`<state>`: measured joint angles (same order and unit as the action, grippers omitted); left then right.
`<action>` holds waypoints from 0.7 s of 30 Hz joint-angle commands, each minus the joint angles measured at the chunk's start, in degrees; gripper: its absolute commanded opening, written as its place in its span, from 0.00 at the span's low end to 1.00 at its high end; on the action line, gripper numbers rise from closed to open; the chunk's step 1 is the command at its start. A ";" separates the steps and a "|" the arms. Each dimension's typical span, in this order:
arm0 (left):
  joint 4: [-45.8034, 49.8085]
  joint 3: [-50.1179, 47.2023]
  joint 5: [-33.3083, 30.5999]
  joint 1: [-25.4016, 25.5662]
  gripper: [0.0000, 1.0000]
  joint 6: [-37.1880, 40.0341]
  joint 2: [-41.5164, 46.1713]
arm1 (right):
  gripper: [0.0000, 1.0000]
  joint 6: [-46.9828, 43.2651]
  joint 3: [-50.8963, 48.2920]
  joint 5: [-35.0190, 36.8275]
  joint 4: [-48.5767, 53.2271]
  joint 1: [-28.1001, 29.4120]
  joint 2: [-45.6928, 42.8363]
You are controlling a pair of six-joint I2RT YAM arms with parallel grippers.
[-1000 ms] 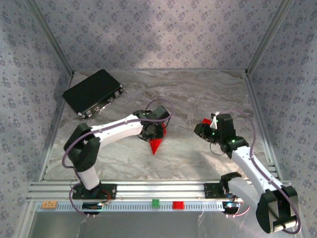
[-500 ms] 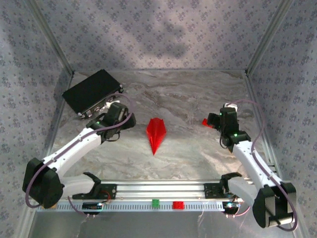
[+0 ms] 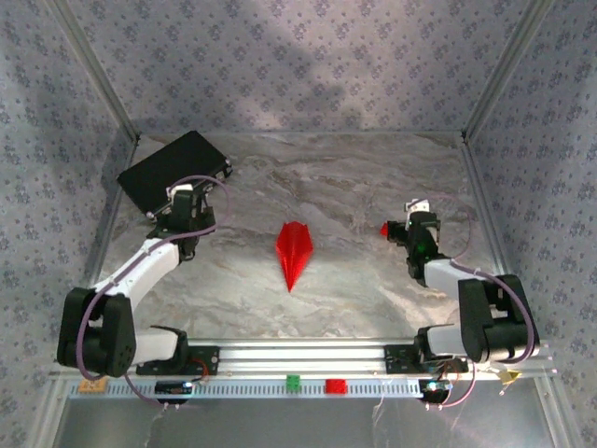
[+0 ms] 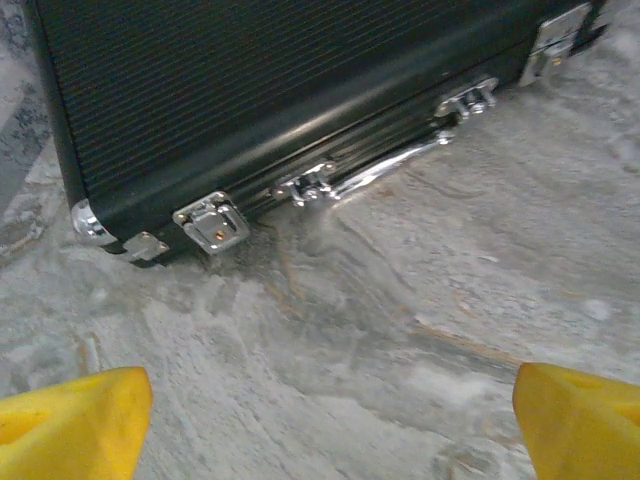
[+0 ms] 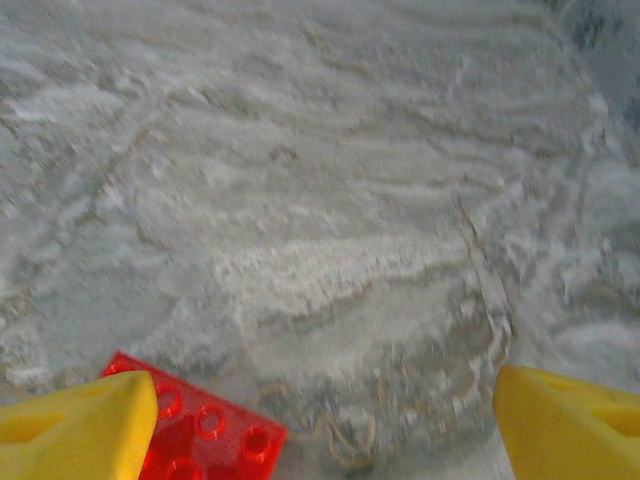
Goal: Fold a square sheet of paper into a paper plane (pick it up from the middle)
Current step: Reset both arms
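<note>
The square sheet of paper lies folded into a slim red paper plane (image 3: 293,252) in the middle of the marble table, its sharp tip toward the near edge; nothing touches it. My left gripper (image 3: 183,207) is far to its left, at the front edge of the black box. In the left wrist view, the left gripper (image 4: 330,430) is open, yellow fingertips (image 4: 75,425) wide apart over bare table. My right gripper (image 3: 408,231) is far to the plane's right. Seen from the right wrist, it (image 5: 325,425) is open and holds nothing.
A flat black box (image 3: 174,173) with metal latches (image 4: 212,222) and a handle lies at the back left. A small red studded block (image 5: 205,430) rests on the table beside my right gripper's left finger. Green and red bricks (image 3: 314,384) sit on the front rail.
Both grippers have opened and drawn away from the plane. The left arm swung left to the black box, the right arm pulled back right. The plane stays flat on the table.
</note>
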<state>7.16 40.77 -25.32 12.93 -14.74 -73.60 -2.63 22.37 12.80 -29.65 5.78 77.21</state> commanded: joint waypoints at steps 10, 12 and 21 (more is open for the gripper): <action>-25.95 -5.54 8.92 -3.66 0.92 13.30 -6.95 | 0.96 -0.99 -0.94 -10.74 -17.94 -6.13 9.85; -30.17 -7.99 10.88 -4.08 0.92 15.25 -7.55 | 0.99 1.46 0.34 -8.71 -15.95 -7.31 9.79; -40.13 -13.77 20.61 -10.43 0.86 15.06 -6.73 | 0.99 1.23 -0.20 -7.82 -17.06 -6.92 9.98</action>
<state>-26.59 27.31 -9.89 4.12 -0.51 -81.21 -2.35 21.54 4.25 -46.52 -1.10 87.13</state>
